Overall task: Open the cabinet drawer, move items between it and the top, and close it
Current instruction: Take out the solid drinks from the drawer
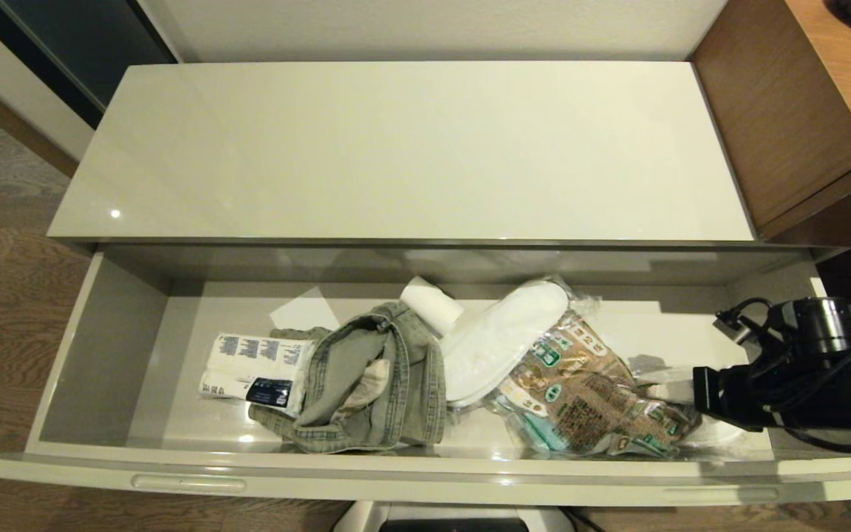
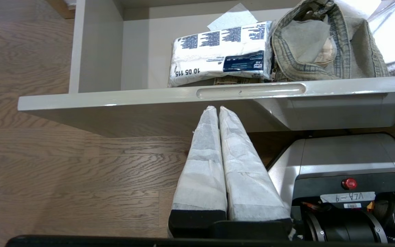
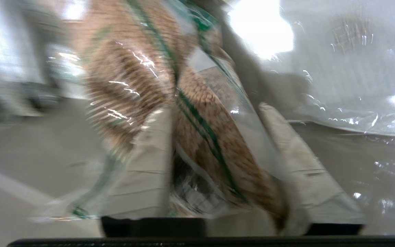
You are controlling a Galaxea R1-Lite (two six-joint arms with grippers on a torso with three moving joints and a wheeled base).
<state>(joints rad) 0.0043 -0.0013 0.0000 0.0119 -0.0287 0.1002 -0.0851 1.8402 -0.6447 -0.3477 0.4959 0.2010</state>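
Left gripper (image 2: 217, 109): parked below the drawer front (image 2: 183, 99), outside it; fingers (image 2: 204, 164) pressed together, holding nothing.
White pack (image 1: 257, 368): flat in the drawer's left part, long axis left-right, dark label toward the front; touching the denim garment (image 1: 366, 384) on its right.
Middle of drawer: denim bunched up; white roll (image 1: 431, 304) behind it; wrapped slippers (image 1: 503, 340) angled back-right.
Crinkly bag (image 1: 592, 391): right part of drawer, long axis slanting from back-left to front-right, overlapping the slippers.
Right gripper (image 3: 214, 137): inside the drawer's right end; fingers (image 3: 149, 164) apart, straddling the bag's end, bag between them.
Cabinet top (image 1: 411, 148): behind the open drawer.
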